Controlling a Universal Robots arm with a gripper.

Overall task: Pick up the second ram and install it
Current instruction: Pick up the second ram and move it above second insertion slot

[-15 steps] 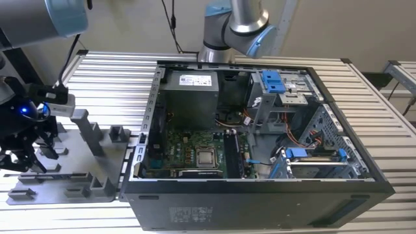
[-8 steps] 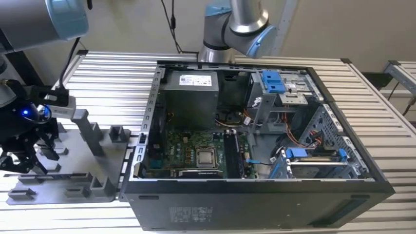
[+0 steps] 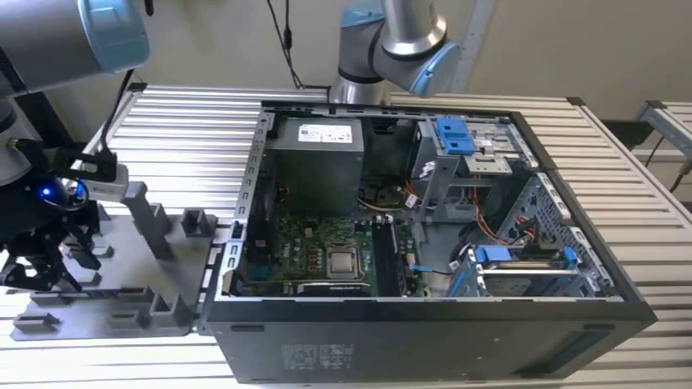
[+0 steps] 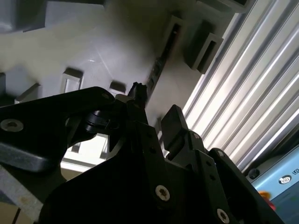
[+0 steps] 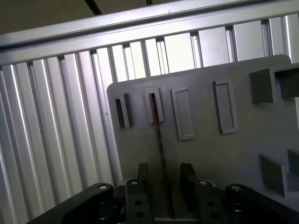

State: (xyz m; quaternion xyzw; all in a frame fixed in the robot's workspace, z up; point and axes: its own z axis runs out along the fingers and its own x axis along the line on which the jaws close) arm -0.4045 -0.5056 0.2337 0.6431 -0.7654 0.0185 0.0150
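At the exterior view's left, the gripper [image 3: 52, 259] is hung low over a matte grey plastic tray [image 3: 119, 279]. Squared blocks and one tall upright post [image 3: 146, 215] are raised from the tray's flat plate.

In the first wrist view the second ram [image 5: 159, 135] is seen edge-on as a thin, dark, straight strip. It is stood on its long edge on the tray, with its far end seated in a narrow slotted block [image 5: 153, 105]. The claw is held open. Its two black, flat-faced fingers [image 5: 187, 179] are set one on each side of the ram's near end. A gap of grey tray is visible between each finger and the strip, so nothing is gripped.

In the second wrist view the near part of the ram is hidden by the gripper's black bolted linkage.

The tray is laid on a table [image 3: 194, 138] of ribbed, bright aluminium profiles. Toward the exterior view's right, an open black metal computer case [image 3: 433, 344] is laid on its side, just beside the tray. Within it a green motherboard [image 3: 313, 251], a grey boxy power supply [image 3: 313, 154] and blue plastic drive clips [image 3: 454, 134] are seen. Behind the case, a silver arm joint [image 3: 395, 44] with a pale blue cap is stood.
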